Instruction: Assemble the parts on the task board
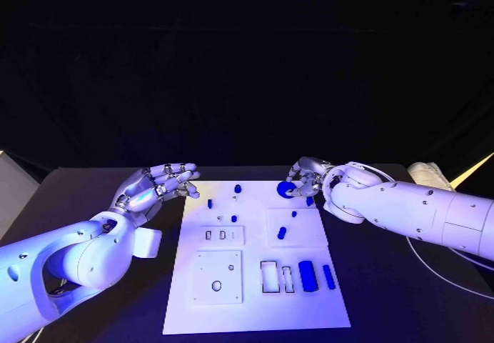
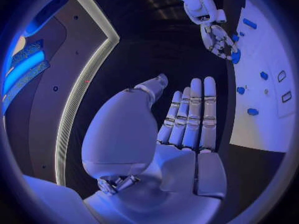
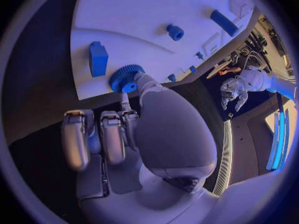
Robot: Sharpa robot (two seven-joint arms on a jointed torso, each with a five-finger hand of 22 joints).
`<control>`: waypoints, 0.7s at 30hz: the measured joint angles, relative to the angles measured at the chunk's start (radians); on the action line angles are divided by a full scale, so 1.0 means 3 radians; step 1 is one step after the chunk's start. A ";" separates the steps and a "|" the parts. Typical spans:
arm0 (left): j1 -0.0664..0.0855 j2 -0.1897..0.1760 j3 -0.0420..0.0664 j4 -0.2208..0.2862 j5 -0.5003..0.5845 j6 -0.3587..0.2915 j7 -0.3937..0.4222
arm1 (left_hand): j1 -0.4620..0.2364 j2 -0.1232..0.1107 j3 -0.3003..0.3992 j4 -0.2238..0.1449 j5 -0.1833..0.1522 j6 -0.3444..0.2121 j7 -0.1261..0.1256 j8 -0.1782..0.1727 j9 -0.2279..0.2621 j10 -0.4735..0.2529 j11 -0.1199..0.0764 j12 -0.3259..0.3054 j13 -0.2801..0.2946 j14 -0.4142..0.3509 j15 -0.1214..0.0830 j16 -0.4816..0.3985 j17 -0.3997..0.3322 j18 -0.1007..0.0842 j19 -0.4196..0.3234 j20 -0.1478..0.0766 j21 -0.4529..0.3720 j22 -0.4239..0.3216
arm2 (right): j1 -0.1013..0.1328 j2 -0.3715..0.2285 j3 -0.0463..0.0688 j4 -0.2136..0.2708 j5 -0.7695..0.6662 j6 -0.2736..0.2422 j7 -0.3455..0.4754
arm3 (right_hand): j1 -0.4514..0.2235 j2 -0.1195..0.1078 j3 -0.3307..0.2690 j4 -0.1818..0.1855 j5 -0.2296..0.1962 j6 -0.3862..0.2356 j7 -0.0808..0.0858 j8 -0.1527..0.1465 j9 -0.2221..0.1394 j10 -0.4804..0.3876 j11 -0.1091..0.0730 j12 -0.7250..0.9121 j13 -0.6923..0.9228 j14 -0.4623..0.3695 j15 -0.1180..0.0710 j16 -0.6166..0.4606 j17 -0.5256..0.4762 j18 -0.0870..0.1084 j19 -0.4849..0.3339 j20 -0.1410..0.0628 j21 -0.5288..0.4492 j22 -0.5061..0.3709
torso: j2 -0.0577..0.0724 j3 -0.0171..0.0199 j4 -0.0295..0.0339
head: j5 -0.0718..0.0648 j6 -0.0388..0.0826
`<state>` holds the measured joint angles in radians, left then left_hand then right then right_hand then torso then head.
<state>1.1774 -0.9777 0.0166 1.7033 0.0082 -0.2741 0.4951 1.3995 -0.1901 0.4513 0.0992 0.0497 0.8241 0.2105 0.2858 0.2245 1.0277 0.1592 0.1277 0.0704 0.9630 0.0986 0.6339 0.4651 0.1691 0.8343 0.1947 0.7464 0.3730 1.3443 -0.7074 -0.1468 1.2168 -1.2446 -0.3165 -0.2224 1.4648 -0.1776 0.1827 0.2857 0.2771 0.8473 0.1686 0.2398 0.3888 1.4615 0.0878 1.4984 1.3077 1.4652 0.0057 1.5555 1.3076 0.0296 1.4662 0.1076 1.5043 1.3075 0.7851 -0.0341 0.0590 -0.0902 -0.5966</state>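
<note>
Looking down from the head view: right hand (image 1: 302, 180) at the far right corner of the task board (image 1: 254, 314), pinching a round blue gear (image 1: 286, 189) just above the board's far edge. Left hand (image 1: 163, 184) hovering beside the board's far left corner, fingers spread and loosely curled, holding nothing. On the board itself, small blue pegs (image 1: 233, 219) standing in the far half, a blue oblong piece (image 1: 282, 232) on the right-hand inset plate, and two long blue bars (image 1: 308, 274) lying near the rectangular slots at the near right.

Turning to the left wrist view: left hand (image 2: 187, 119) flat and released, fingers straight and side by side, palm bare. Beyond it, the right hand (image 2: 218, 40) with the gear (image 2: 235, 56) at its fingertips, at the board (image 2: 264, 129) edge.

Turning to the right wrist view: right hand (image 3: 159, 129) with thumb and a fingertip closed on the gear (image 3: 126, 78), toothed rim plain to see, a raised hub at its middle; other fingers curled in below. Gear just over the board (image 3: 143, 15) corner, near a blue block (image 3: 97, 58) and a small blue cylinder (image 3: 175, 32); whether touching the surface, cannot tell.

Judging the gear: likely light, rigid plastic, not fragile, teeth giving some bite against smooth metal fingertips. Best taken across the rim on opposite sides, keeping the hub and bore free for seating on a peg. Thin disc, so prone to tipping in a two-point pinch; worth keeping level on the way down.
</note>
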 measured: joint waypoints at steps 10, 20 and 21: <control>0.0000 -0.0001 0.0000 0.0001 0.0000 0.0000 -0.0002 | 0.0000 0.0000 0.0010 -0.0010 0.0000 0.0000 0.0000 0.0000 0.0000 0.0000 0.0000 0.0000 0.0000 0.0000 0.0000 0.0000 0.0003 0.0000 0.0000 0.0000 0.0016 0.0005 | -0.0015 -0.0001 -0.0009 0.0052 -0.0028 -0.0084 -0.0017 | 0.0000 0.0000 0.0098 -0.0014 0.0044 0.0090 -0.0022 0.0013 -0.0011 0.0012 -0.0013 0.0039 0.0000 0.0000 0.0000 0.0000 0.0000 0.0000 0.0000 0.0000 0.0039 0.0000 | -0.0001 0.0000 -0.0002 | 0.0003 -0.0004; 0.0000 0.0001 0.0000 -0.0007 0.0000 0.0000 -0.0004 | 0.0000 0.0000 0.0009 -0.0009 0.0000 0.0000 0.0000 0.0000 0.0000 0.0000 0.0000 0.0000 0.0000 0.0000 0.0000 0.0000 0.0003 0.0000 0.0000 0.0000 0.0016 0.0005 | 0.0000 -0.0004 -0.0008 0.0205 -0.0214 -0.0262 -0.0110 | -0.0001 -0.0003 0.0480 -0.0082 -0.0047 0.0267 -0.0054 0.0028 -0.0035 0.0011 -0.0084 0.0077 -0.0001 -0.0001 -0.0038 0.0013 -0.0001 0.0000 0.0001 -0.0026 0.0104 0.0002 | -0.0006 -0.0002 -0.0002 | 0.0001 0.0003; 0.0000 0.0001 0.0000 -0.0007 0.0000 0.0000 -0.0004 | 0.0000 0.0000 0.0009 -0.0009 0.0000 0.0000 0.0000 0.0000 0.0000 0.0000 0.0000 0.0000 0.0000 0.0000 0.0000 0.0000 0.0003 0.0000 0.0000 0.0000 0.0016 0.0005 | 0.0005 -0.0006 -0.0007 0.0227 -0.0244 -0.0290 -0.0123 | -0.0005 -0.0007 0.0516 -0.0092 -0.0049 0.0268 -0.0054 0.0028 -0.0035 0.0011 -0.0084 0.0077 -0.0001 -0.0001 -0.0038 0.0013 -0.0001 0.0000 0.0000 -0.0026 0.0104 0.0002 | -0.0006 -0.0002 -0.0002 | 0.0001 0.0006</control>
<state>1.1774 -0.9775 0.0166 1.7011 0.0082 -0.2740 0.4939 1.3995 -0.1901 0.4541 0.0965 0.0497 0.8241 0.2105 0.2858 0.2245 1.0277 0.1592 0.1277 0.0704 0.9630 0.0986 0.6339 0.4660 0.1691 0.8344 0.1948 0.7513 0.3744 1.3457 -0.7092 -0.1488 1.2848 -1.3179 -0.4035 -0.2594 1.4632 -0.1797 0.3376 0.2580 0.2626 0.9276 0.1526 0.2481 0.3784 1.4649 0.0625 1.5217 1.3075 1.4649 -0.0057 1.5594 1.3074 0.0296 1.4663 0.0999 1.5354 1.3081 0.7834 -0.0347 0.0584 -0.0899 -0.5949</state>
